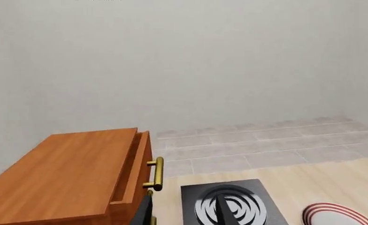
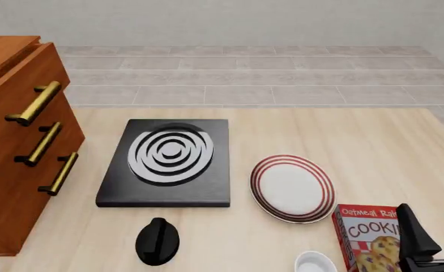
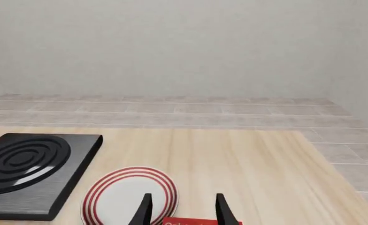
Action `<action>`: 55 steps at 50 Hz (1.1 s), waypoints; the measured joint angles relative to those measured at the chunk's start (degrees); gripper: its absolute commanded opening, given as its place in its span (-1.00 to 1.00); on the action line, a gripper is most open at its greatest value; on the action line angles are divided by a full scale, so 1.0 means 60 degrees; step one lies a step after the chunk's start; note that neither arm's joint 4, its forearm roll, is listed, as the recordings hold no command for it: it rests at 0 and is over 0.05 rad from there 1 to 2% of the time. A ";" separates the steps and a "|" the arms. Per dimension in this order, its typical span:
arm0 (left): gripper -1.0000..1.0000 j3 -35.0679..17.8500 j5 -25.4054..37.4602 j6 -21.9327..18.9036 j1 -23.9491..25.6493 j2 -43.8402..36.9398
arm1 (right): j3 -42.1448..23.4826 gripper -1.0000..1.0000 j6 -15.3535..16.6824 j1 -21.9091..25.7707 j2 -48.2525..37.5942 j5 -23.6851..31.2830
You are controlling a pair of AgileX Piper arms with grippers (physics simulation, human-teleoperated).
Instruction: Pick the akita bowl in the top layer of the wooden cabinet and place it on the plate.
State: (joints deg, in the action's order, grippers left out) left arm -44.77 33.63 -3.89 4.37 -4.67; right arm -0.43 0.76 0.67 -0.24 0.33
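The wooden cabinet (image 2: 11, 187) stands at the table's left edge, and its top layer (image 2: 7, 93) looks partly open behind a brass handle (image 2: 33, 103). The akita bowl is hidden. Right of centre lies the plate (image 2: 292, 188), white with red rings. My left gripper (image 2: 158, 241) hangs near the front edge, in front of the stove. In the left wrist view it is open and empty (image 1: 185, 213), with the cabinet (image 1: 65, 178) and its top handle (image 1: 157, 173) ahead. My right gripper (image 2: 436, 226) is open at the front right, and the plate (image 3: 127, 197) shows beyond its fingers (image 3: 182, 211).
A black stove (image 2: 169, 161) with white rings sits between cabinet and plate. A red cookie box (image 2: 369, 238) stands at the front right beside my right gripper. A plain small white bowl (image 2: 316, 262) lies at the front edge, left of the box.
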 measured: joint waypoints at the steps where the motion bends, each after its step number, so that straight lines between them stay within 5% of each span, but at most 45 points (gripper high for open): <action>1: 1.00 -0.0073 0.0020 -0.0023 -0.0005 -0.0055 | 0.0000 1.00 0.0001 0.0001 0.0001 0.0001; 55: 1.00 -0.3552 0.1282 -0.1808 -0.0017 -0.3119 | 0.0030 1.00 -0.0235 -0.0019 -0.0365 -0.0258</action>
State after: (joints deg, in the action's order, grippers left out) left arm -66.08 41.32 -14.73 4.27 -23.38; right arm -0.25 -0.65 0.56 -2.42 -1.22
